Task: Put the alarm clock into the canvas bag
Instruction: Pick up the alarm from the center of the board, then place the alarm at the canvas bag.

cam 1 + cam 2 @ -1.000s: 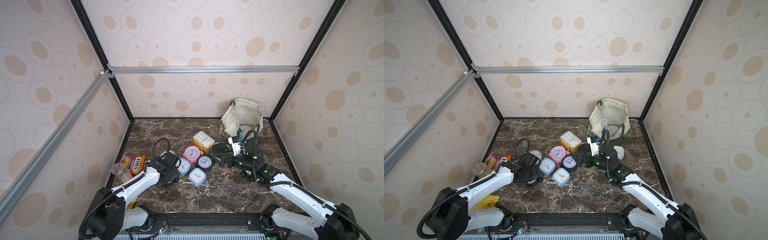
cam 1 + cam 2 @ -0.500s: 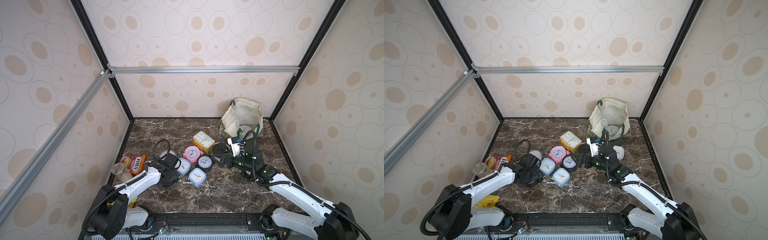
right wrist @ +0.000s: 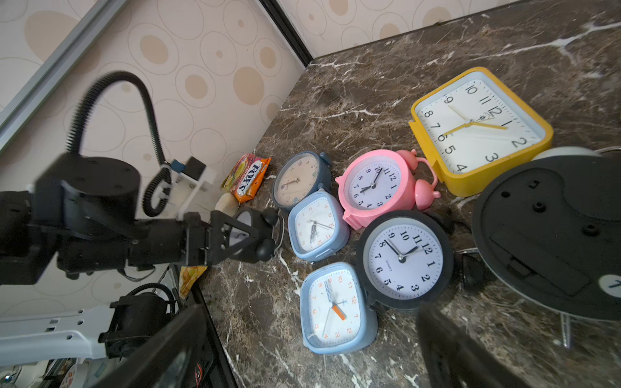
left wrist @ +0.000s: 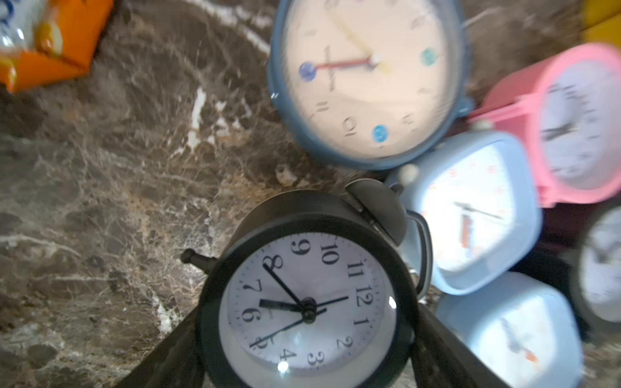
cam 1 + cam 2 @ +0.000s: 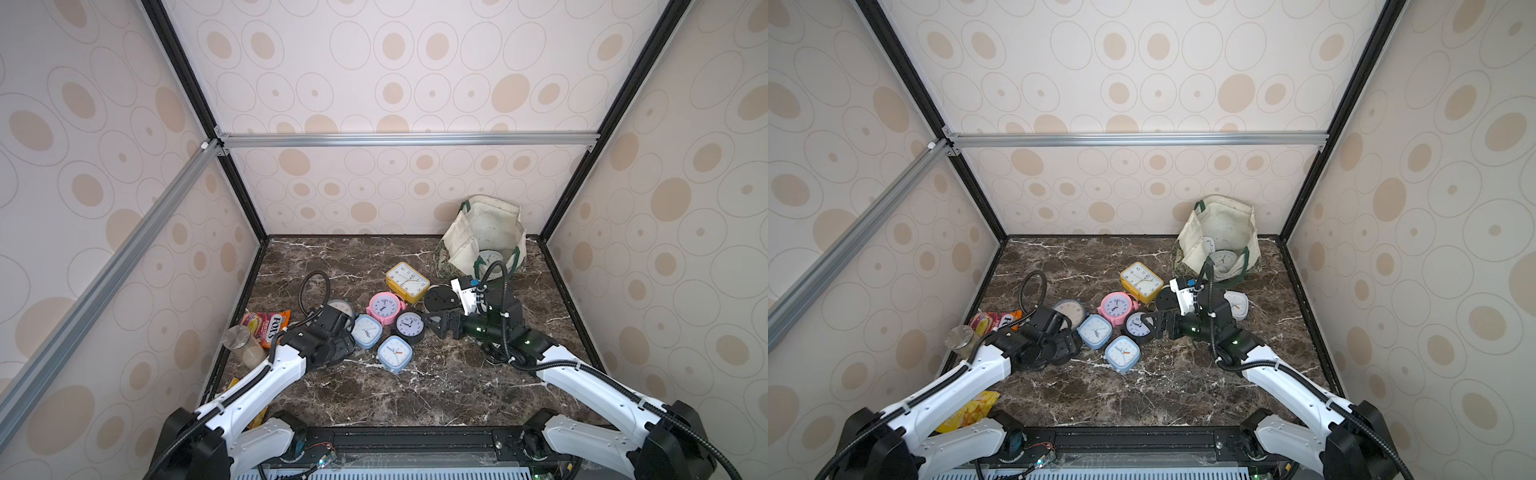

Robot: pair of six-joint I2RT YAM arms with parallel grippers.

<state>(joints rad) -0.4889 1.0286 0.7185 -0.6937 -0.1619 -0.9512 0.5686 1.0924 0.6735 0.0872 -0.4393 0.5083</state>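
The left gripper [image 3: 248, 235] is clenched on a small black twin-bell alarm clock [image 4: 309, 302], its fingers pressing the round case from either side, low on the left of the table [image 5: 415, 395] in both top views. The right gripper [image 5: 430, 324] is spread wide and holds nothing. The canvas bag [image 5: 482, 232] stands at the upper right corner of the table, its mouth open, with a pale clock already inside. The likeliest trouble is slip: the case is smooth and curved, so it may twist or drop out of the grasp on the way up. A light blue square clock [image 4: 470, 215] lies just beside the held clock's handle and could be dragged along. The way to the bag is crowded. A pink twin-bell clock [image 5: 385, 307], a black round clock [image 5: 409, 326], a yellow square clock [image 5: 407, 281] and the right arm all lie between, so a low sweep would knock them or strike the arm. The bag's soft rim may sag and catch the clock. A Fox's candy packet [image 5: 270, 328] and a lidded jar [image 5: 239, 340] sit at the left edge, out of the path.
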